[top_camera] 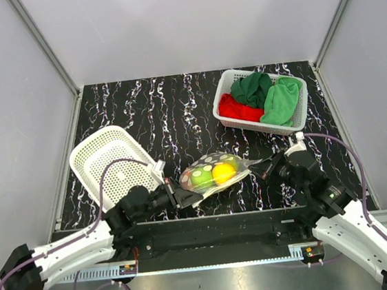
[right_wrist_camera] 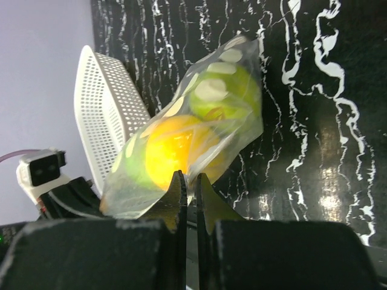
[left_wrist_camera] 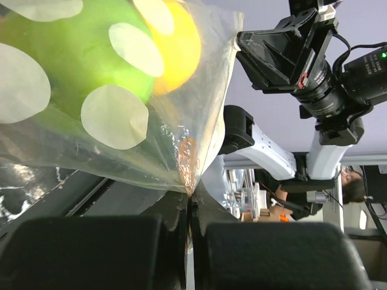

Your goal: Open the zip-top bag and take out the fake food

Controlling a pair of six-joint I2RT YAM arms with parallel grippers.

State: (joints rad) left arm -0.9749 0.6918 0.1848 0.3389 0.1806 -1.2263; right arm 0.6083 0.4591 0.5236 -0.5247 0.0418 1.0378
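The clear polka-dot zip-top bag (top_camera: 214, 172) hangs stretched between my two grippers, just above the table near its front edge. Inside it I see a yellow fruit (top_camera: 223, 173) and green apples (top_camera: 202, 179); a peach does not show. My left gripper (top_camera: 187, 195) is shut on the bag's left edge (left_wrist_camera: 188, 181). My right gripper (top_camera: 259, 168) is shut on the bag's right edge (right_wrist_camera: 192, 181). In the right wrist view the yellow fruit (right_wrist_camera: 172, 151) and a green apple (right_wrist_camera: 221, 93) show through the plastic. The left wrist view shows a green apple (left_wrist_camera: 78, 60) and the yellow fruit (left_wrist_camera: 178, 48).
A white perforated basket (top_camera: 110, 161) stands empty at the left. Another white basket (top_camera: 225, 107) at the back right holds green (top_camera: 271, 95) and red (top_camera: 237, 108) cloths. The table is black marble-patterned, with grey walls round it.
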